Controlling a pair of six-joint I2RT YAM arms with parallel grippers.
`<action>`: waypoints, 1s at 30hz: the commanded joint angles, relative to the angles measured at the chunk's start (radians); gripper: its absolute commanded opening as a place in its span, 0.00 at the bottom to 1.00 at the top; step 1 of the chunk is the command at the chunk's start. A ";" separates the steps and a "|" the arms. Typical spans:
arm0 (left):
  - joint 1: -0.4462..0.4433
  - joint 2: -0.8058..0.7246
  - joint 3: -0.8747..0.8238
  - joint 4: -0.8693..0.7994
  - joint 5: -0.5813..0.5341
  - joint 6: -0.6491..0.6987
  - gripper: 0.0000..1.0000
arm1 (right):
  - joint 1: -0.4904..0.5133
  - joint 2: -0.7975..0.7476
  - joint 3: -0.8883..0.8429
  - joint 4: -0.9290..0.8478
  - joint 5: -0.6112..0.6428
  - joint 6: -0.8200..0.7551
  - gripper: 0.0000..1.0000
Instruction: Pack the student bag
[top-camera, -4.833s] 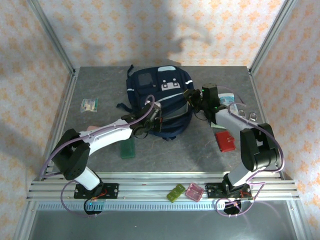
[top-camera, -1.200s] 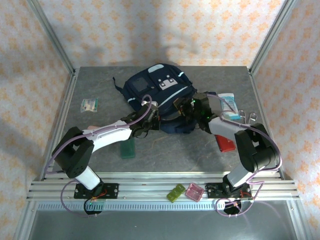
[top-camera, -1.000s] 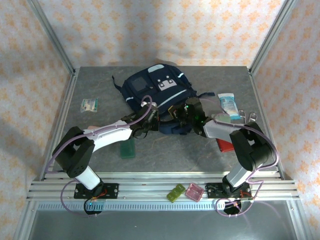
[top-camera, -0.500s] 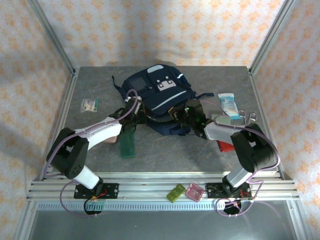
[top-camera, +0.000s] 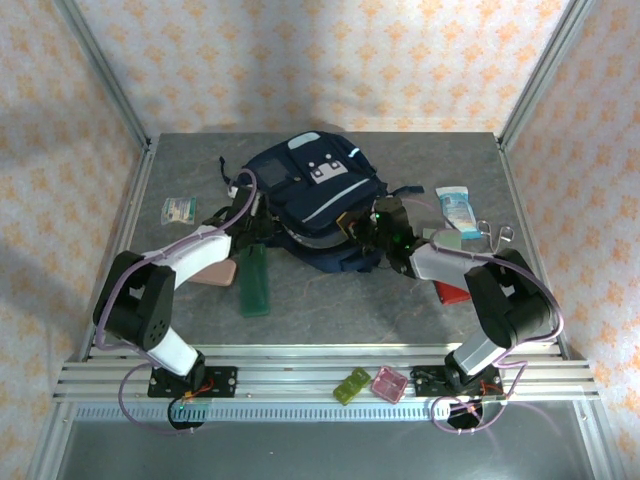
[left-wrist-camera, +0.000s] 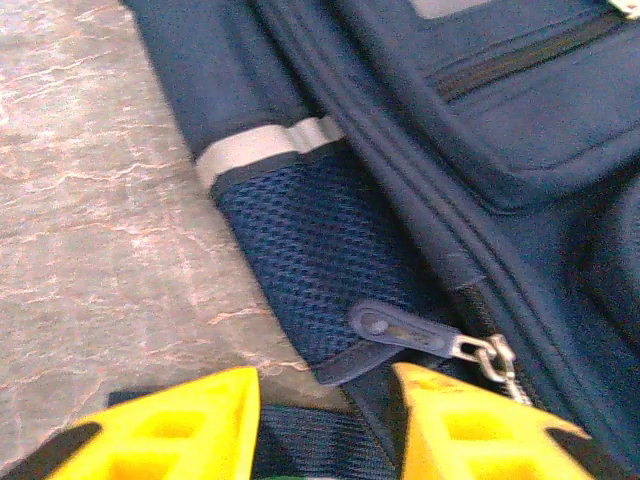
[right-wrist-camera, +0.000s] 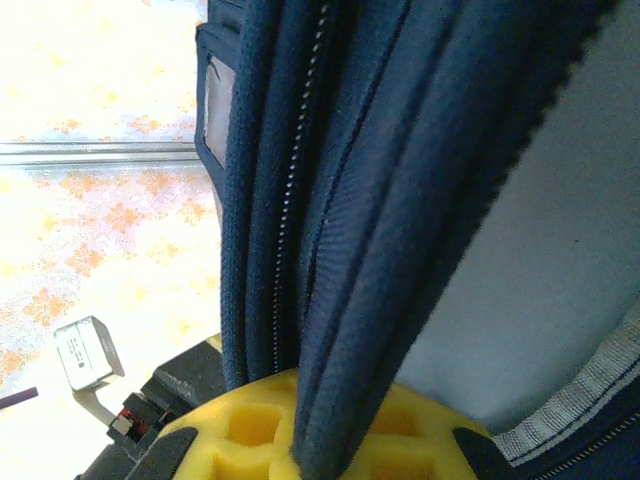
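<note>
The bag (top-camera: 310, 190) is lying in the upper middle of the overhead frame, on the grey table (top-camera: 340, 310), its patched front facing up and its lower edge turned toward the arms. The left gripper (top-camera: 258, 226) is sitting low at the bag's lower left side, and in the left wrist frame this gripper (left-wrist-camera: 320, 390) is showing its yellow fingers (left-wrist-camera: 190, 420) standing moderately apart at the bottom edge, gripping nothing, with dark webbing lying in the gap. Just above them the mesh pocket (left-wrist-camera: 315, 265) is running diagonally, and a zip pull (left-wrist-camera: 400, 328) is resting at its lower corner. The right gripper (top-camera: 352, 224) is pressing into the bag's lower right edge; in the right wrist frame the gripper (right-wrist-camera: 310, 440) is clamping tight on a thick navy rim of the bag (right-wrist-camera: 400, 150), which is rising out of its fingers (right-wrist-camera: 245, 430) toward the top of the frame. A green case (top-camera: 255, 280) is lying at centre left below the left gripper, a packet (top-camera: 180, 209) is sitting further left, a tube (top-camera: 455, 205) is lying at the right, and a red wallet (top-camera: 455, 291) is showing below it.
</note>
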 joint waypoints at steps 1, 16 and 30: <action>-0.033 -0.075 -0.031 -0.035 -0.030 -0.015 0.45 | -0.014 0.006 0.047 0.024 0.027 -0.032 0.02; -0.089 -0.342 -0.260 0.077 0.051 -0.123 0.63 | 0.011 -0.137 -0.003 -0.215 0.098 -0.281 0.60; -0.111 -0.355 -0.266 -0.070 0.036 -0.199 0.76 | 0.024 -0.358 -0.166 -0.272 0.104 -0.396 0.64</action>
